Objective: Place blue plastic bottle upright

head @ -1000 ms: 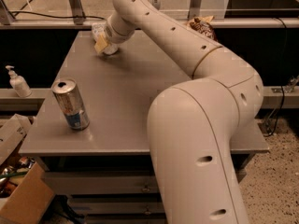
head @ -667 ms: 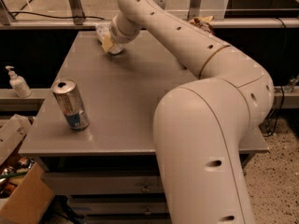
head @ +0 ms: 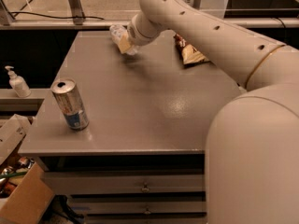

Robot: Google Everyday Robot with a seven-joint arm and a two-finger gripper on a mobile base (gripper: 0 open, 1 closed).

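The blue plastic bottle (head: 117, 32) shows as a pale, clear shape at the far left part of the grey table (head: 154, 111). It is tilted, just above the tabletop. My gripper (head: 125, 44) reaches in from the right on the long white arm and is shut on the bottle. The wrist hides the bottle's lower part.
A silver-and-blue drink can (head: 70, 104) stands upright near the table's front left edge. A crumpled snack bag (head: 189, 53) lies at the back right, under the arm. A white pump dispenser (head: 17, 82) stands on a ledge to the left. Cardboard boxes (head: 22, 200) sit on the floor at lower left.
My gripper has moved a little to the right along the table's far edge, and the bottle has moved with it. The snack bag has come more into view. The can has not moved.
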